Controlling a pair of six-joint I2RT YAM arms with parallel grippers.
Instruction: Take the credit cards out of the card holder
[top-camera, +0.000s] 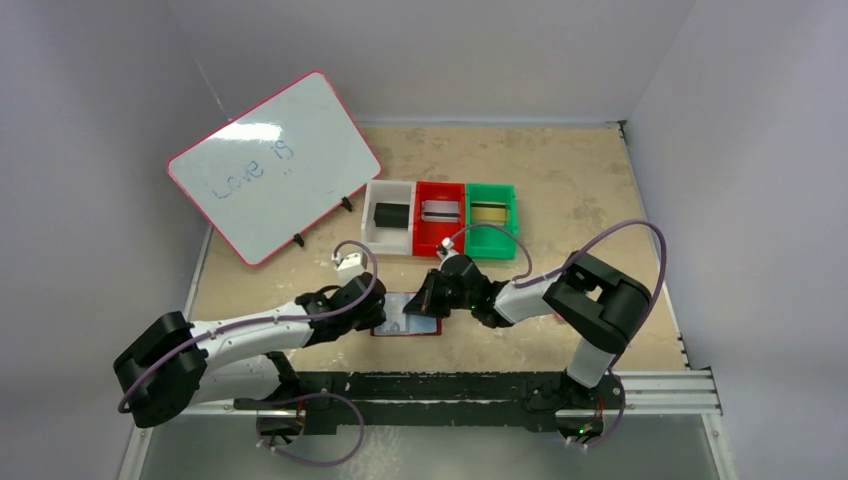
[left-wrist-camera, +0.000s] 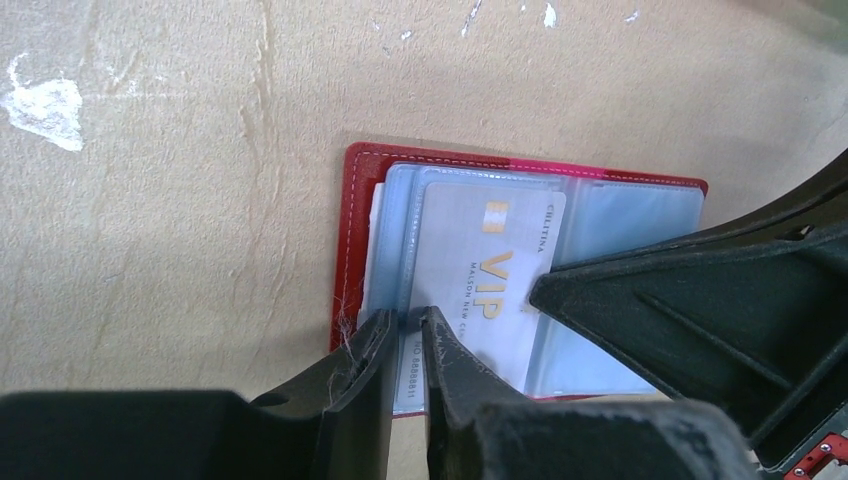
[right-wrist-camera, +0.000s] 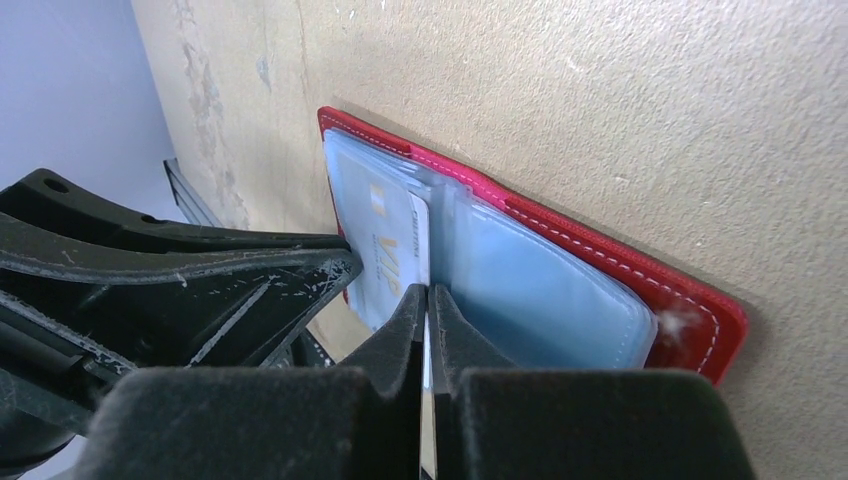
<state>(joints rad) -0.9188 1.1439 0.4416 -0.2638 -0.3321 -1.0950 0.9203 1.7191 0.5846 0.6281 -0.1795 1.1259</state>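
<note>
The dark red card holder (top-camera: 395, 327) lies open on the table, its pale blue sleeves (right-wrist-camera: 540, 290) facing up. A silver-grey VIP credit card (left-wrist-camera: 480, 270) sticks partly out of a left-hand sleeve, tilted. My right gripper (right-wrist-camera: 428, 292) is shut on this card's edge; it also shows in the top view (top-camera: 427, 303). My left gripper (left-wrist-camera: 408, 325) is nearly shut, pinching the sleeve's near edge at the holder's left half (left-wrist-camera: 352, 230). In the top view the left gripper (top-camera: 378, 304) is at the holder's left side. The right fingers (left-wrist-camera: 700, 300) cross the holder's right half.
Behind the holder stand three small bins: a white one (top-camera: 388, 190) with a black card, a red one (top-camera: 440, 190) with a silver-grey card, a green one (top-camera: 492, 192) with a gold card. A pink-framed whiteboard (top-camera: 272, 165) leans at the back left.
</note>
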